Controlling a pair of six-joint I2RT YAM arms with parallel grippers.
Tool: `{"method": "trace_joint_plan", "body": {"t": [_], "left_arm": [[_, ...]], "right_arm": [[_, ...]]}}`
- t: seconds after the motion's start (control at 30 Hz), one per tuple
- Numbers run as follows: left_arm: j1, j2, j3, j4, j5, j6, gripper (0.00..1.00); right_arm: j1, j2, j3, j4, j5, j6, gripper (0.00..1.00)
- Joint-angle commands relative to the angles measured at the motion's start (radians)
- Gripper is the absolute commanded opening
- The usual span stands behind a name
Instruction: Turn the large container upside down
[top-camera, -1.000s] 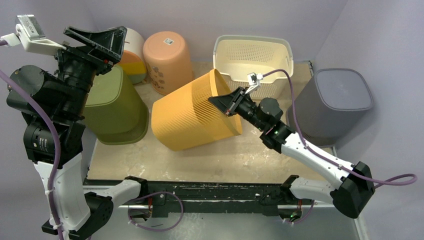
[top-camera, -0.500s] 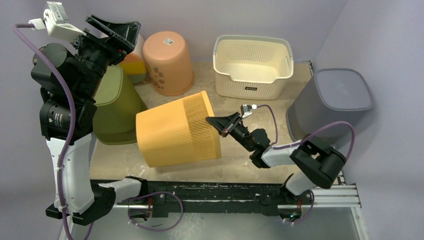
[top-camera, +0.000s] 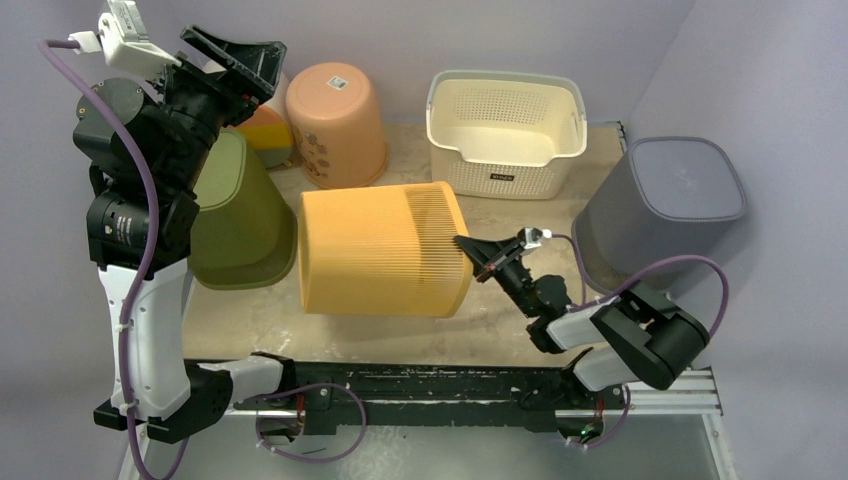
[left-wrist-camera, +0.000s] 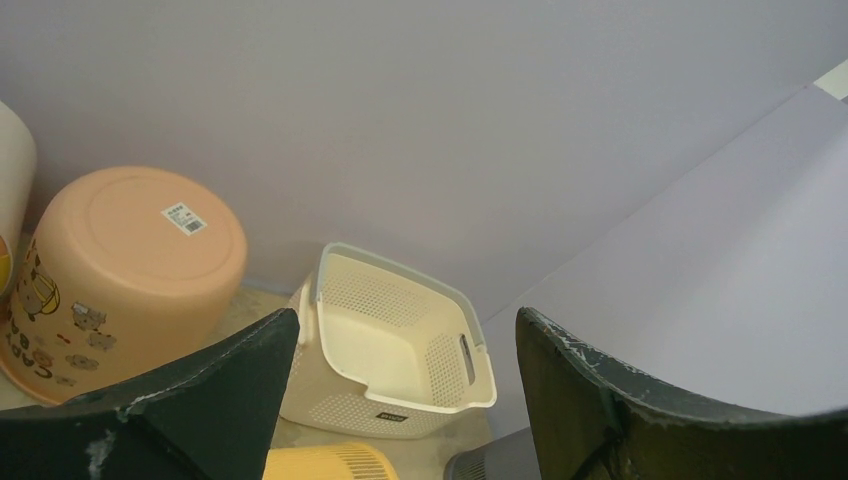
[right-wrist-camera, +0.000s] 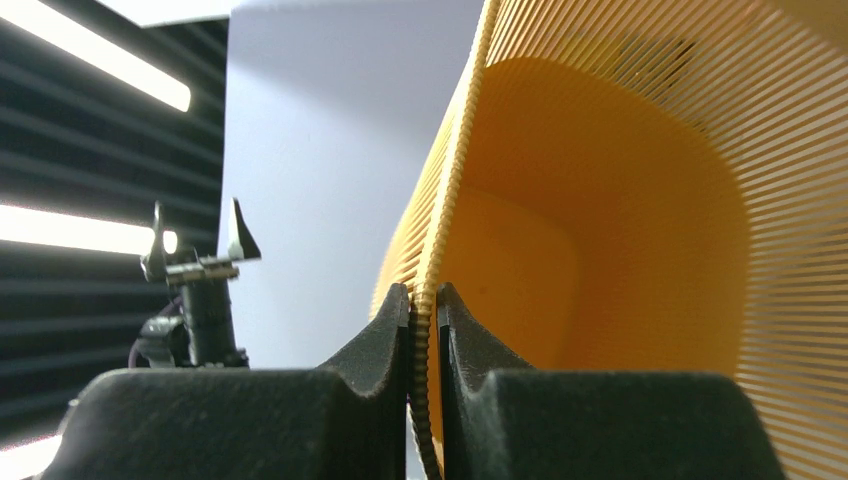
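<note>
The large container (top-camera: 380, 250) is a yellow ribbed basket lying on its side at mid-table, its open mouth facing right. My right gripper (top-camera: 472, 252) is shut on the mouth's rim at the near right. In the right wrist view the two fingers pinch the toothed rim (right-wrist-camera: 423, 295), and the container's yellow inside (right-wrist-camera: 620, 200) fills the right of the frame. My left gripper (top-camera: 245, 75) hangs high at the far left, open and holding nothing. Between its fingers (left-wrist-camera: 407, 315) the left wrist view shows the cream basket, and a sliver of the container (left-wrist-camera: 330, 462) shows at the bottom edge.
A green bin (top-camera: 235, 215) stands upside down just left of the container. At the back are a peach bucket (top-camera: 335, 120), a white and orange bucket (top-camera: 265, 130) and a cream perforated basket (top-camera: 505, 130). A grey bin (top-camera: 665, 205) stands upside down at the right.
My right gripper pulled the rim down and nearer, folding the arm back, so the container went from tilted mouth-up to lying level. The left arm swung slightly right.
</note>
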Motion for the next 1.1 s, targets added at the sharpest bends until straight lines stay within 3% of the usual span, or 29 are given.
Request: {"method": "trace_joint_plan", "body": {"t": [0.0,0.2,0.7,1.07], "left_arm": [[-0.004,0.007,0.021,0.04,0.016,0.02,0.77],[-0.004,0.011,-0.003,0.042,0.031,0.02,0.77],[-0.014,-0.009,-0.066,0.034,0.038,0.031,0.77],[-0.023,-0.017,-0.094,0.032,0.042,0.03,0.77]], "right_arm": [[-0.032,0.015,-0.12,0.363,-0.011,0.041,0.04],[-0.033,0.07,-0.145,0.363,-0.023,0.027,0.18],[-0.038,0.175,-0.141,0.363,-0.074,-0.045,0.21],[-0.039,0.356,-0.051,0.367,-0.138,-0.096,0.39]]}}
